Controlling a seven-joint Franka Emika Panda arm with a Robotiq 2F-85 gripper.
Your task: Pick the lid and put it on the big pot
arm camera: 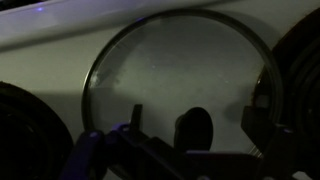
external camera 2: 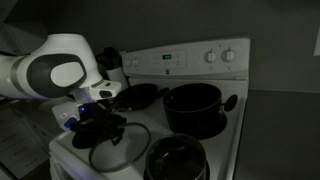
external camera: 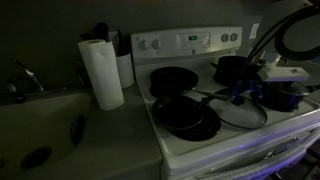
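Observation:
The glass lid [arm camera: 170,70] lies flat on the white stove top, with its metal rim and dark centre knob [arm camera: 196,128] in the wrist view. It also shows in both exterior views [external camera: 243,114] [external camera 2: 122,148]. My gripper [arm camera: 197,125] is open just above it, one finger on each side of the knob and neither touching it. The gripper shows in both exterior views [external camera: 240,96] [external camera 2: 105,126]. The big pot [external camera 2: 192,108] is black, uncovered and stands on a back burner [external camera: 232,68], behind the lid.
A small dark pot with its own lid [external camera 2: 175,160] stands next to the glass lid. Black frying pans [external camera: 186,116] [external camera: 172,80] sit on the other burners. A paper towel roll [external camera: 101,72] and a sink [external camera: 40,125] are beside the stove.

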